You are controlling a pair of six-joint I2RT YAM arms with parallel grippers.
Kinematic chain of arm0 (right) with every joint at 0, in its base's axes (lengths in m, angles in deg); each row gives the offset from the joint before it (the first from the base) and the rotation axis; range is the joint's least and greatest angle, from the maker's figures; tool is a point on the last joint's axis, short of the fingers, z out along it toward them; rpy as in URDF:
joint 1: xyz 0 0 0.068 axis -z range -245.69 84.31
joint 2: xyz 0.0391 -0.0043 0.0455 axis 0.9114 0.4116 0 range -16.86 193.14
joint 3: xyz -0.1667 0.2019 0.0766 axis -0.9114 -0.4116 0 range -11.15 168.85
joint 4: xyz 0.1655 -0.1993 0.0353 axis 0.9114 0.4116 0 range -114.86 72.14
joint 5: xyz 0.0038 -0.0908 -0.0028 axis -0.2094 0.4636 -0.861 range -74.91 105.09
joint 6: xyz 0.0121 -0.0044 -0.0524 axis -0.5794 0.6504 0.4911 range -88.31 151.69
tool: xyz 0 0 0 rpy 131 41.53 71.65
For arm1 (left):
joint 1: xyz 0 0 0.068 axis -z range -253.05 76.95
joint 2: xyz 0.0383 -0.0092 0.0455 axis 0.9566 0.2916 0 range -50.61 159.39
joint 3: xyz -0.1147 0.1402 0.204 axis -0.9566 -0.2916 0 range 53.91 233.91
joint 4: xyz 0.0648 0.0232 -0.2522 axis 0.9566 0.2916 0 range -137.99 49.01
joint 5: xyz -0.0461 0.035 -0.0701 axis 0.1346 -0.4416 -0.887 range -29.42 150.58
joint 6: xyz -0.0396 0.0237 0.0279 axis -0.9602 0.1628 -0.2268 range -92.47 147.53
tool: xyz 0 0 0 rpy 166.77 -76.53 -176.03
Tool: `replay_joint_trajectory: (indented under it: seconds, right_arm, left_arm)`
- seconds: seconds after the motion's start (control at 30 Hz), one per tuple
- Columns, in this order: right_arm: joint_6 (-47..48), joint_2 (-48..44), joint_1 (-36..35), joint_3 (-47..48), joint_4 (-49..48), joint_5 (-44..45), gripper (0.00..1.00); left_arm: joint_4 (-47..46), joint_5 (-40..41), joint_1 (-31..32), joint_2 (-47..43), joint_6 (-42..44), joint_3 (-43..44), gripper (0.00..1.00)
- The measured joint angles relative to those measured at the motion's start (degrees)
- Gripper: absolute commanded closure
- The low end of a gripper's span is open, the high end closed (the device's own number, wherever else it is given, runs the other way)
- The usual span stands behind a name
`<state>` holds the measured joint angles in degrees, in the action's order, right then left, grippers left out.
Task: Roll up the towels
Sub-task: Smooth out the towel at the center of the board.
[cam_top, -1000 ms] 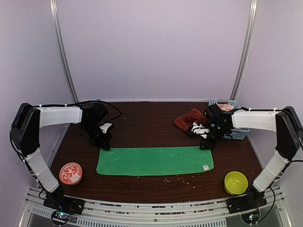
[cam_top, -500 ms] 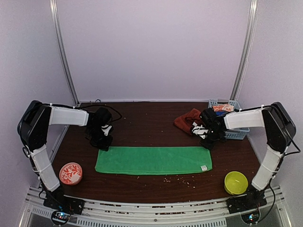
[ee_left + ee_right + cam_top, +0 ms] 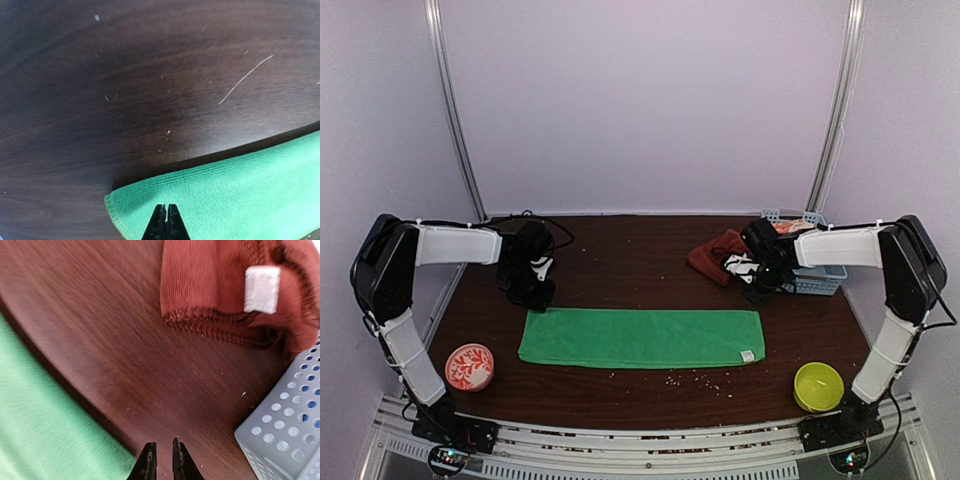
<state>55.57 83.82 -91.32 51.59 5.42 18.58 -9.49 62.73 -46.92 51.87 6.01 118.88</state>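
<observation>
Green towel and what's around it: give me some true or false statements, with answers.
1. The green towel lies spread flat on the table. True.
2. The rust-red towel is rolled up inside the yellow-green bowl. False: it lies bunched on the table beside the blue basket.
3. The left hand is wide open. False: its fingers are pressed together, over a corner of the green towel.
4. The yellow-green bowl sits near the table's front right corner. True.
5. The red patterned bowl sits at the back right. False: it sits at the front left.
</observation>
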Motion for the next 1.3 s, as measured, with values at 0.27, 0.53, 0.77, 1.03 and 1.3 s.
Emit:
replay_joint_trajectory:
  seconds: [0.27, 0.53, 0.77, 1.03, 1.3]
  right_arm:
    - [1.2, -5.7, 0.0, -0.5, 1.9, -6.6, 0.9]
    - [1.3, -2.6, -0.1, -4.5, 2.0, -6.0, 0.91]
    - [1.2, -0.2, -0.4, -4.4, -0.5, -3.0, 0.92]
    - [0.8, 2.1, -0.4, -3.0, -4.7, 1.4, 0.9]
    - [1.5, -1.4, -0.3, -3.1, -0.7, -2.3, 0.77]
  left_arm:
    - [0.7, 2.0, -0.6, -2.4, 0.2, 1.7, 1.0]
    - [1.0, 5.9, -1.2, 1.0, 0.1, 0.4, 1.0]
    - [-0.1, 7.4, -1.3, 2.1, -0.1, -1.0, 1.0]
    - [-1.6, 9.0, -1.3, 1.5, -0.5, -1.9, 1.0]
    - [-0.6, 9.0, -1.1, -4.0, -0.2, -1.8, 1.0]
